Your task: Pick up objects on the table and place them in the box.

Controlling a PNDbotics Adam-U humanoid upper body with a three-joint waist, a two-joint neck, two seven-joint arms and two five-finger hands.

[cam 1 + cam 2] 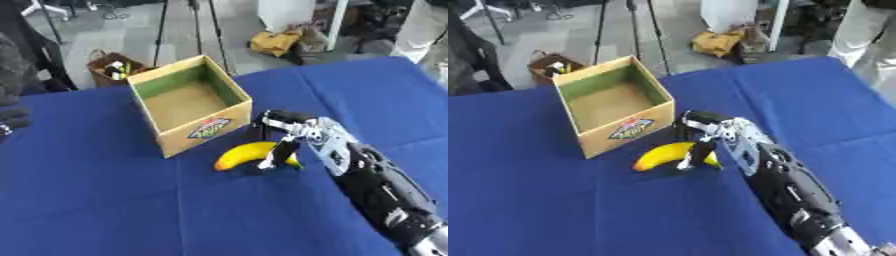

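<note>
A yellow banana (241,154) lies on the blue table just in front of the right corner of an open cardboard box (203,131). The box stands upright and I see nothing inside it. My right hand (302,131) reaches in from the lower right and sits over the banana's right end. Its fingers curl down behind the fruit and the thumb comes down in front of it. The banana still rests on the cloth. A dark shape at the left edge looks like my left hand (10,120); only a small part of it shows.
The blue tablecloth (105,200) covers the whole work surface, with open cloth to the left and front of the box. Beyond the far edge are tripod legs, a brown basket (109,67) and a yellow bag (276,42) on the floor.
</note>
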